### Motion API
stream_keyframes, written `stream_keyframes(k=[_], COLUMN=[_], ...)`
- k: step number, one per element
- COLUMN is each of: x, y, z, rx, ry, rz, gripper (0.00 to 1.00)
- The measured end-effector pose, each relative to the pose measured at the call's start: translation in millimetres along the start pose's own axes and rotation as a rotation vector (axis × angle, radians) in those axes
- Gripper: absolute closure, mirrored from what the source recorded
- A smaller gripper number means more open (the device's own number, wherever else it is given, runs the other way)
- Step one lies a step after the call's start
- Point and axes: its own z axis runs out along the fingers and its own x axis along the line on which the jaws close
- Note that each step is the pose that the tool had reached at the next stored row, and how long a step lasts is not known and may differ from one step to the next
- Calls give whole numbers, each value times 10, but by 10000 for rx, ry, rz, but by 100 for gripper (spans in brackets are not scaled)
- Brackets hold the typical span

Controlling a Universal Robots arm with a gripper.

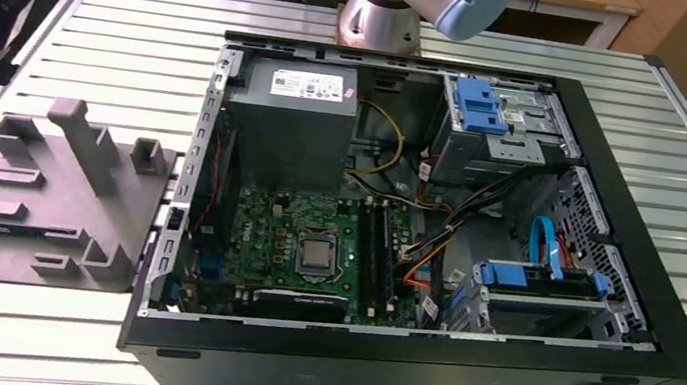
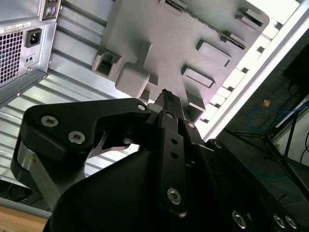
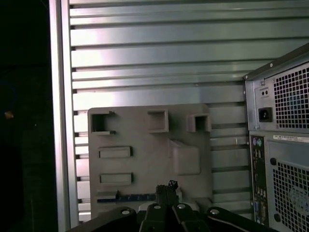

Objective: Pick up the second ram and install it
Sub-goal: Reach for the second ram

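In the first wrist view the gripper (image 3: 166, 187) is nearest the camera. Its two black fingertips are pressed together with nothing between them. The second wrist view shows the same gripper (image 2: 166, 98) side-on, with its tips over the grey moulded fixture (image 2: 193, 29).

Past the tips, the second ram (image 3: 126, 197) stands on its long edge in slots of the fixture (image 3: 140, 166), inward from the fixture's rim. It is a dark blue-black strip, and one end shows beside the fingertips. The gripper is not closed on it. The tips are well above it.

The fixture rests on the ribbed aluminium table (image 3: 159, 58), with the computer case (image 3: 285, 159) just beside it.

In the exterior view the fixture (image 1: 59, 203) sits at the left of the frame. The open case (image 1: 426, 376) fills the middle and right. Inside it the green motherboard (image 1: 265, 227) lies low and centre, its long black slots (image 1: 376, 248) just to the right. The grey power supply (image 1: 287, 134) is farther back. The arm's base (image 1: 382, 16) stands at the top centre of the frame.
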Motion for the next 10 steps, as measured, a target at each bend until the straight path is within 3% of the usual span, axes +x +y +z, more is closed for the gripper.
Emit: stream_keyframes(k=[10], x=[51], y=[-160], z=[74], rx=[-1], ry=[-1], rz=[0], gripper=[90])
